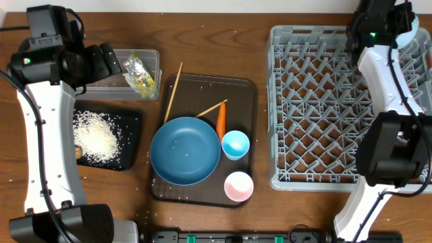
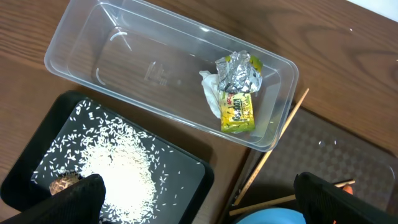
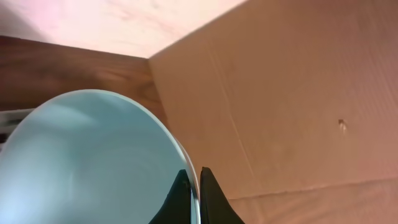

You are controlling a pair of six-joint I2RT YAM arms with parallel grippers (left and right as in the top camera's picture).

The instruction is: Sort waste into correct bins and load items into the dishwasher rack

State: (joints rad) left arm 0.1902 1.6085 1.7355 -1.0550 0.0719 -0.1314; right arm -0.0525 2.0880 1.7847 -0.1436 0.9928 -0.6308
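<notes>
My left gripper (image 2: pixel 202 202) hangs open above the gap between the two bins, with nothing between its fingers (image 2: pixel 68 200). The clear tub (image 2: pixel 124 37) holds a yellow-green and silver wrapper (image 2: pixel 239 93) on a white paper wad (image 2: pixel 210 93). White rice (image 2: pixel 118 168) and a brown lump (image 2: pixel 62 182) lie in the black tray (image 2: pixel 186 165). On the brown serving tray (image 1: pixel 243 91) are the dark blue plate (image 1: pixel 185 150), carrot (image 1: pixel 221 119), chopsticks (image 1: pixel 172 91), light blue cup (image 1: pixel 235 144) and pink cup (image 1: pixel 238 186). My right gripper (image 3: pixel 198 186) is shut on the light blue bowl's (image 3: pixel 87 162) rim, above the far right corner of the rack (image 1: pixel 317 108).
A cardboard wall (image 3: pixel 286 93) stands close behind the bowl in the right wrist view. Stray rice grains dot the serving tray and the table around it. The right arm (image 1: pixel 388 101) reaches across the rack's right side.
</notes>
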